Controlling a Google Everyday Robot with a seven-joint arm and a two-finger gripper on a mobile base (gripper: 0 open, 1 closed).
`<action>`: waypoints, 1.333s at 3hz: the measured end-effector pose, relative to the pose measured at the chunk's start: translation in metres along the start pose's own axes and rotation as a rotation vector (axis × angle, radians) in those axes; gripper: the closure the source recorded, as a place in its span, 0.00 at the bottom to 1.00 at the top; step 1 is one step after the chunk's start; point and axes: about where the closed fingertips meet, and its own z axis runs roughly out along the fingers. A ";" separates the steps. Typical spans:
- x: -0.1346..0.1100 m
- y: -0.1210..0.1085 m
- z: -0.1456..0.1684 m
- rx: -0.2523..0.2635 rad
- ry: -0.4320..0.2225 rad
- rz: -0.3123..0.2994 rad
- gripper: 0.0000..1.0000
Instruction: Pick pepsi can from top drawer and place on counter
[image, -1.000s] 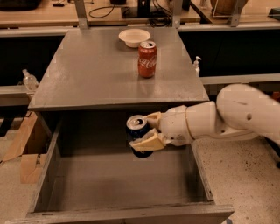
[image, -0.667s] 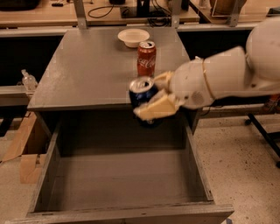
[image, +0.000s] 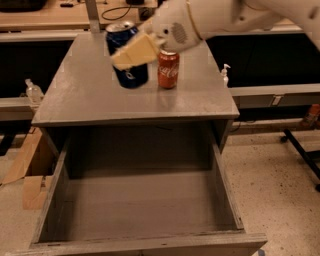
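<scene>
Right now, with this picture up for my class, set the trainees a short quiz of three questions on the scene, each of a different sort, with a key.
1. Fill the gap: the claw, up over the counter, is shut on the ____.
2. Which thing stands on the counter close beside the pepsi can? A) a red Coca-Cola can B) a mug C) a banana
3. True or false: the top drawer stands open with no can inside.
Key: 1 pepsi can; 2 A; 3 true.
</scene>
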 end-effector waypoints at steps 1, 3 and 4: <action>-0.053 -0.019 0.066 -0.036 -0.071 0.049 1.00; -0.043 -0.024 0.079 -0.035 -0.073 0.061 1.00; -0.013 -0.037 0.127 -0.030 -0.069 0.089 1.00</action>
